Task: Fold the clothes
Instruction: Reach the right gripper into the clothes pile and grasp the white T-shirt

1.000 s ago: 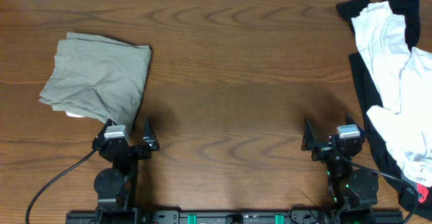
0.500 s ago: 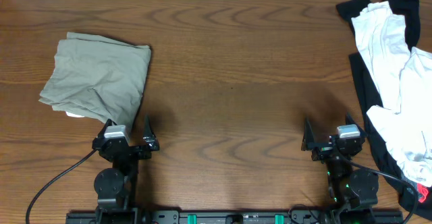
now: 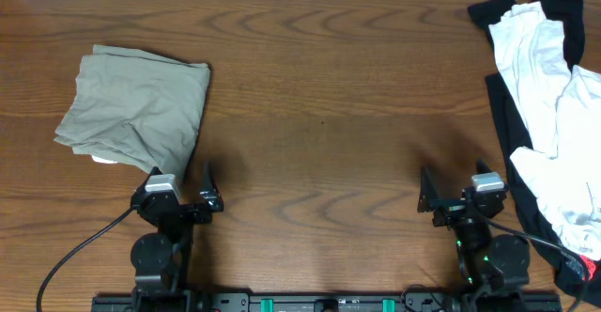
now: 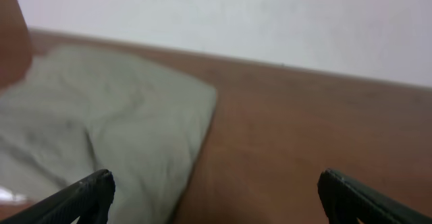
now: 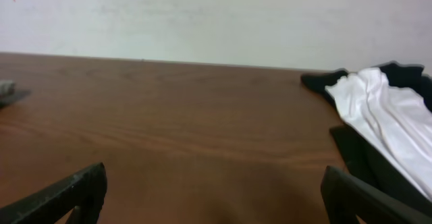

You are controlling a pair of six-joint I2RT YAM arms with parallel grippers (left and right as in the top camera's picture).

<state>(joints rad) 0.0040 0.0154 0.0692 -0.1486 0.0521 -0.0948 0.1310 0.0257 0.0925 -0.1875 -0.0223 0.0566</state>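
Note:
A folded grey-olive garment lies at the table's left; the left wrist view shows it just ahead and to the left. At the far right, crumpled white clothes sit in a pile on a black garment. The right wrist view shows the white cloth on the black one. My left gripper hovers open near the olive garment's front edge, with nothing between its fingers. My right gripper stands open left of the pile, empty over bare wood.
The wooden table runs between the two heaps. A black cable trails from the left arm's wrist toward the front left. A small red item lies at the pile's front right edge. A pale wall stands behind the table.
The right arm has shifted very slightly toward the front edge. The left arm and the clothes have not moved, and both grippers stay open.

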